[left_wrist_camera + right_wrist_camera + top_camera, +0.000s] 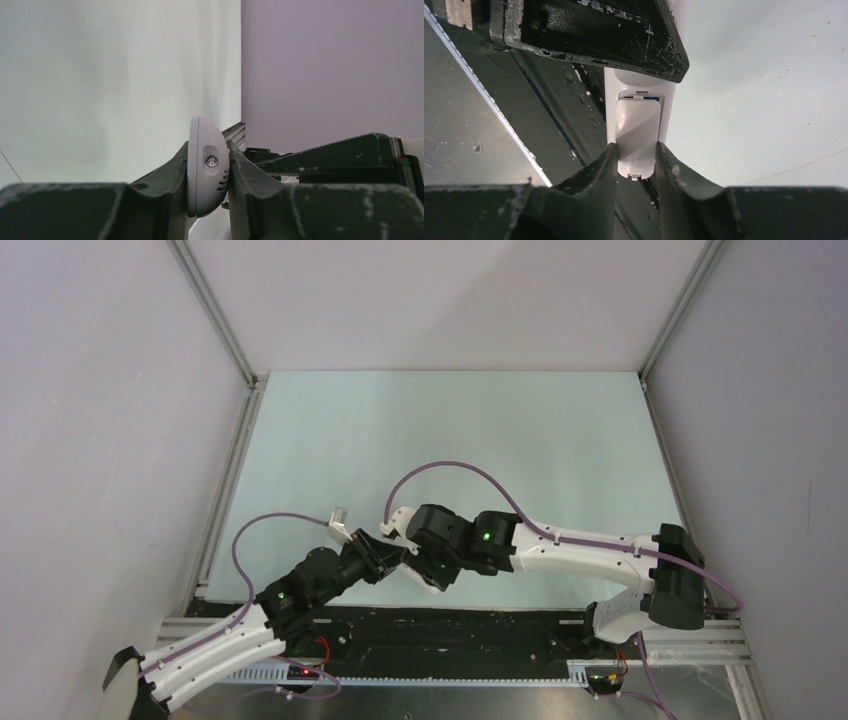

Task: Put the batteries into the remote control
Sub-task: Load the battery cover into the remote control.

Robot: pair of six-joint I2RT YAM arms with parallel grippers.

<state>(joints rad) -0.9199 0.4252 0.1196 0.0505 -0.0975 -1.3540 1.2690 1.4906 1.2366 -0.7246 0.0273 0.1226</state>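
The white remote control is clamped end-on between the fingers of my left gripper, its small emitter lens facing the camera. In the right wrist view its back faces the camera. My right gripper is shut on the small white cover plate and holds it against the battery bay. A dark blue sliver shows in the gap above the cover; the red-orange battery is hidden. In the top view both grippers, left and right, meet near the table's front edge, with the remote between them.
The pale green table stretches behind the arms, walled by grey panels left, right and back. A black strip with metal rails runs along the near edge under the grippers. Purple cables loop over both arms.
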